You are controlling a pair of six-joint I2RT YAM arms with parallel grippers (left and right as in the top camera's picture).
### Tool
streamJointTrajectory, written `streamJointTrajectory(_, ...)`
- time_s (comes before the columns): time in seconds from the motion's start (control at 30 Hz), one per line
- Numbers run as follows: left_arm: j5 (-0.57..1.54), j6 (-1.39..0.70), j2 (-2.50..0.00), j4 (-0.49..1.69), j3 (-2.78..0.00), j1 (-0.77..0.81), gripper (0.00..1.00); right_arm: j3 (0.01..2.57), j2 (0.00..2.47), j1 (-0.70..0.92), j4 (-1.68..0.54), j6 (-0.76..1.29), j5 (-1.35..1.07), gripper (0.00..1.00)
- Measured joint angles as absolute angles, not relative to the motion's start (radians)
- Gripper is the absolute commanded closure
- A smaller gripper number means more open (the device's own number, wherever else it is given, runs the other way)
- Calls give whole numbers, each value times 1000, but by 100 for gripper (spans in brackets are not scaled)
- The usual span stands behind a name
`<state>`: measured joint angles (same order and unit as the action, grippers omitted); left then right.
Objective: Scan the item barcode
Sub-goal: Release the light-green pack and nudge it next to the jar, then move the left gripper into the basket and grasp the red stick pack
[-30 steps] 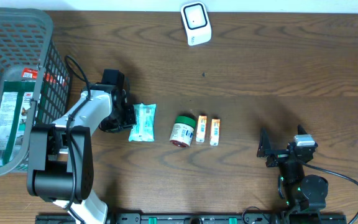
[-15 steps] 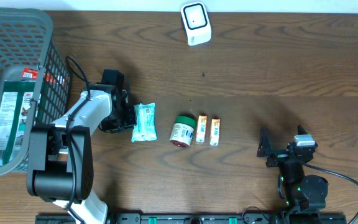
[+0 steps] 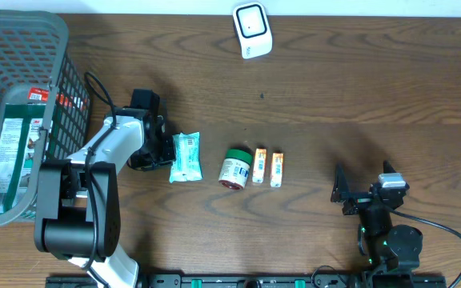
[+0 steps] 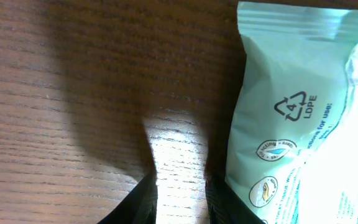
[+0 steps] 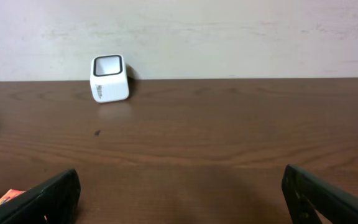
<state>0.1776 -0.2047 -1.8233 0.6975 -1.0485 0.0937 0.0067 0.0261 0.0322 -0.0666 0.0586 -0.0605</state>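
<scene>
A pale green wipes packet point(image 3: 186, 157) lies flat on the wooden table, left of centre. My left gripper point(image 3: 165, 152) sits low at the packet's left edge. In the left wrist view the packet point(image 4: 297, 124) lies just right of the gripper point(image 4: 180, 186), whose fingers are slightly open with only bare wood between them. The right finger point(image 4: 225, 202) is next to the packet's edge. The white scanner point(image 3: 251, 30) stands at the back centre, also seen as the scanner point(image 5: 109, 78) from the right wrist. My right gripper point(image 3: 364, 188) rests wide open and empty near the front right.
A grey basket point(image 3: 22, 48) holding packaged goods stands at the far left. A green-lidded jar point(image 3: 234, 168) and two small orange packs point(image 3: 260, 166) point(image 3: 277, 169) lie in a row right of the packet.
The wipes packet has shifted slightly to the right, with the left gripper's fingers a little wider apart. The right arm has not moved.
</scene>
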Motion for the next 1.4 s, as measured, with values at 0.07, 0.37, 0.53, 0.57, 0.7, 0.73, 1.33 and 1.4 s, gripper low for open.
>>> streamJointTrajectory(0.07,178,-205,-1823,694,-1048,101,71,7,26,32,-67,59,-60,1)
streamJointTrajectory(0.37,179,-205,-1823,624,-1048,194,71,7,26,32,-67,59,-60,1)
streamJointTrajectory(0.53,182,-205,-1823,602,-1048,233,71,7,26,32,-67,59,-60,1)
streamJointTrajectory(0.57,182,-205,-1823,601,-1048,237,71,7,26,32,-67,59,-60,1)
streamJointTrajectory(0.7,181,-204,-1817,648,-1050,234,69,7,26,32,-67,59,-60,1)
streamJointTrajectory(0.73,176,-202,-1811,683,-1057,229,67,7,26,32,-66,59,-60,1)
streamJointTrajectory(1.33,-254,-151,-1306,815,-1669,-96,25,7,26,32,-67,59,-60,1)
streamJointTrajectory(1.4,-286,-151,-1309,803,-1669,-167,20,7,26,32,-67,59,-60,1)
